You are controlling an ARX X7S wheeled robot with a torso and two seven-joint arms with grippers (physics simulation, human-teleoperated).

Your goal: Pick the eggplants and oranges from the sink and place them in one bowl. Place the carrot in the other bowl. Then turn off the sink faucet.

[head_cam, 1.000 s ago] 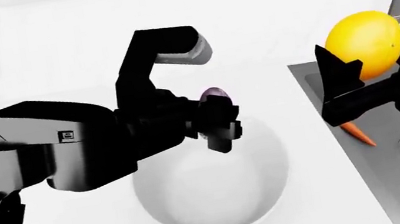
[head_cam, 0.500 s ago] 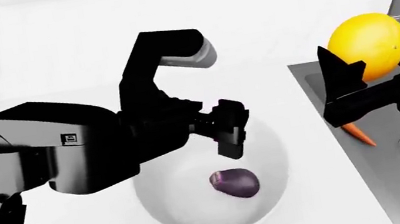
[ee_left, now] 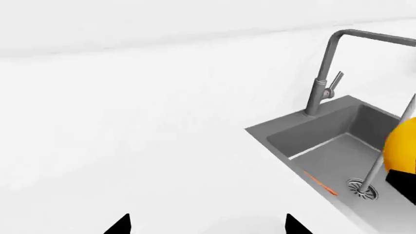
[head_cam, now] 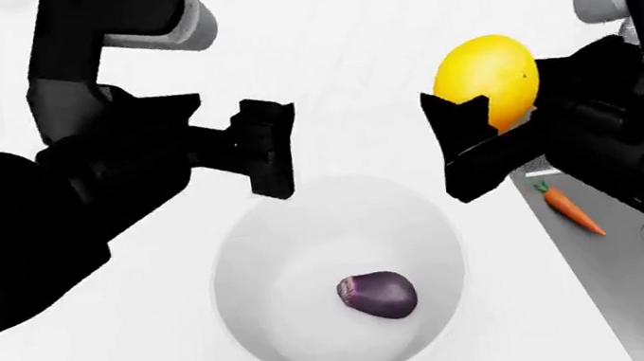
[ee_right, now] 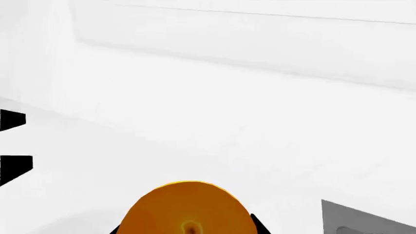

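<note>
Starting with the head view: the left gripper (head_cam: 268, 146) hangs above the far-left rim of the white bowl (head_cam: 237, 255), its fingers spread and holding nothing. The eggplant (head_cam: 377, 295) lies inside that bowl, on the floor of it, slightly right of centre and towards the near side. The right gripper (head_cam: 483, 132) is held up to the right of the bowl's far rim, fingers clamped on the yellow-orange fruit (head_cam: 486, 81), which sits clear of any surface. At the right edge the grey sink (head_cam: 595, 293) is partly covered by the right arm. The carrot (head_cam: 569, 206) lies in the basin close to its left wall, leafy top pointing far. The grey bowl is not visible in this view.

Left wrist view: two dark fingertips (ee_left: 120, 225) show at the picture edge, well apart, with bare white counter (ee_left: 162, 161) between them. The sink (ee_left: 325, 146) is seen with the faucet (ee_left: 325, 78) rising at its far rim, lever handle angled at its side. The carrot (ee_left: 320, 184) rests on the basin floor near the round drain (ee_left: 362, 189). Whether water is running cannot be told with certainty. The fruit (ee_left: 402, 148) shows at the edge.

Right wrist view: the fruit (ee_right: 188, 209) fills the space between the right gripper's fingers, gripped. A corner of the sink (ee_right: 367, 219) appears beside it.
</note>
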